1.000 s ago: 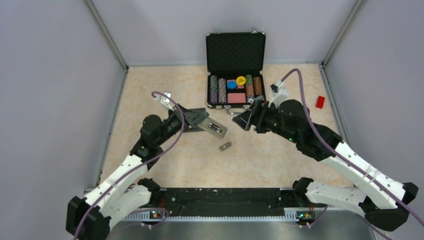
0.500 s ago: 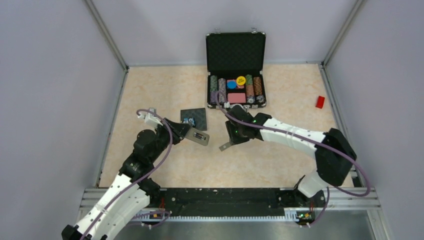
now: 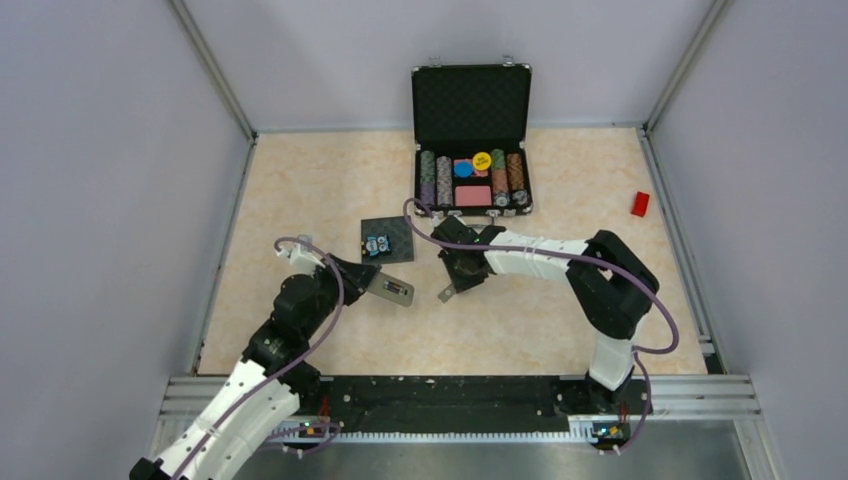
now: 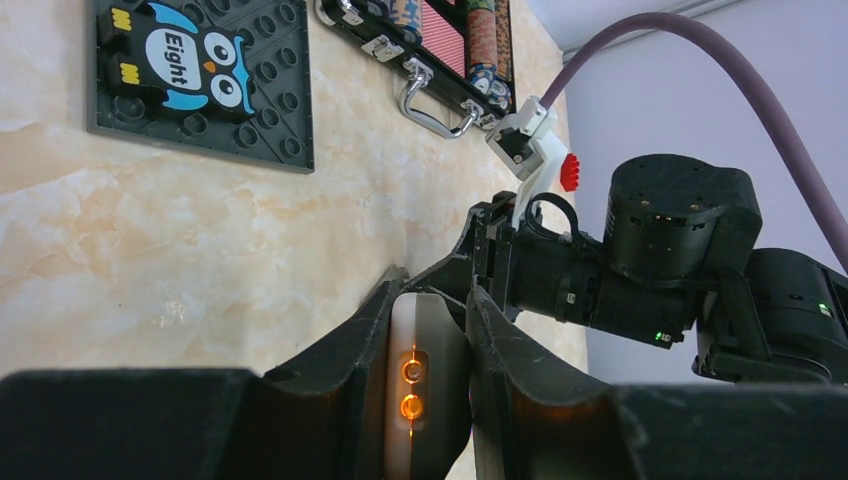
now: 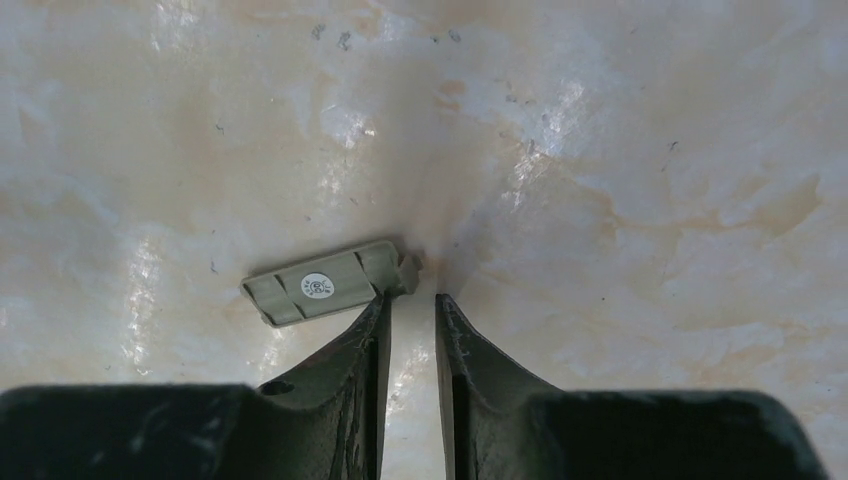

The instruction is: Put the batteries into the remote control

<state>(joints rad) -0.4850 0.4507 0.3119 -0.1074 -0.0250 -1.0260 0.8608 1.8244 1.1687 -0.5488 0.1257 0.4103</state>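
From my station I see a marbled beige table (image 3: 320, 180) boxed in by pale lilac walls (image 3: 100, 150). The left gripper (image 4: 436, 300) is clamped on the remote control (image 3: 397, 291), left of centre. Its long axis runs out from the fingers, with the free end pointing right and slightly toward me, at the right arm. I can make out the batteries. The right gripper (image 5: 411, 300) is tip-down on the table, a narrow gap between its fingers and nothing in it, just beside a small grey cover (image 5: 320, 286). At the far edge the black case (image 3: 470, 105) stands open, holding rows of poker chips (image 3: 436, 175).
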